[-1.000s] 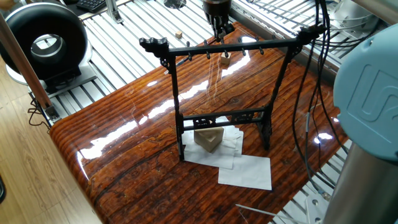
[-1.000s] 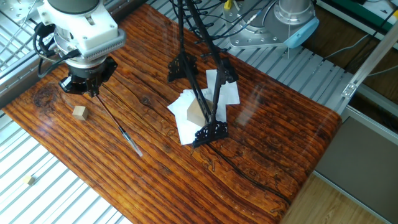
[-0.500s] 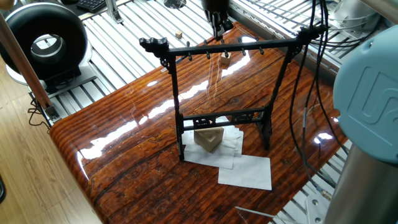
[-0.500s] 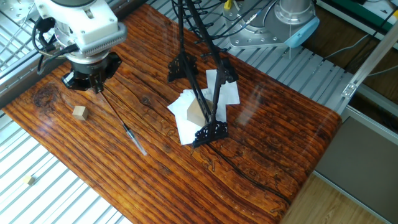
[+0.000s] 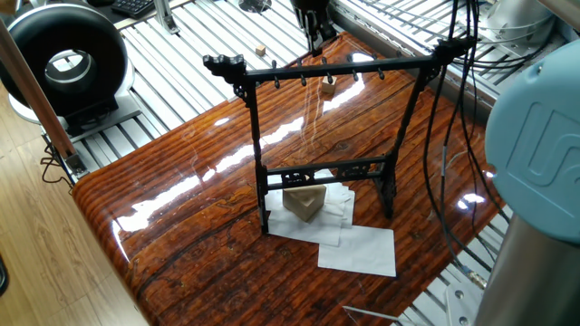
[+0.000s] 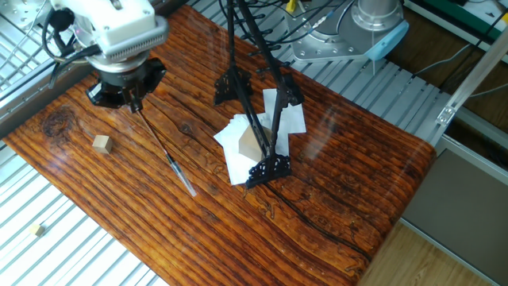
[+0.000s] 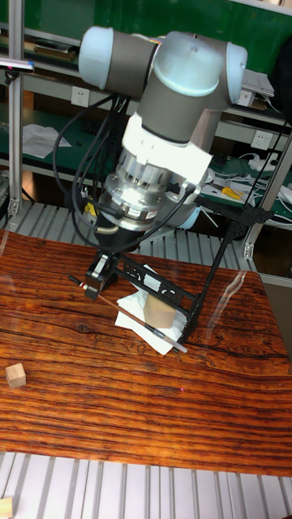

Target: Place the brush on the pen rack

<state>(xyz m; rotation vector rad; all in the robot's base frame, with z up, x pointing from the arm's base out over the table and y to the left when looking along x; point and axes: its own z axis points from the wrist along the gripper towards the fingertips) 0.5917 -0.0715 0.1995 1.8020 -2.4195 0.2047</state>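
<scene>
Glossy striped wood surface (image 6: 333,183) with metal slats all around. Going left to right in the other fixed view: a small wooden cube (image 6: 101,143) at about 9 o'clock, then the gripper (image 6: 133,102) pinched shut on the top end of the brush (image 6: 163,151), which hangs tilted with its tip aimed toward 5 o'clock, off the wood. The pen rack (image 6: 252,95) stands near centre over white paper (image 6: 290,119). Looks like the carry step; next it needs lifting over to the crossbar pegs.
</scene>
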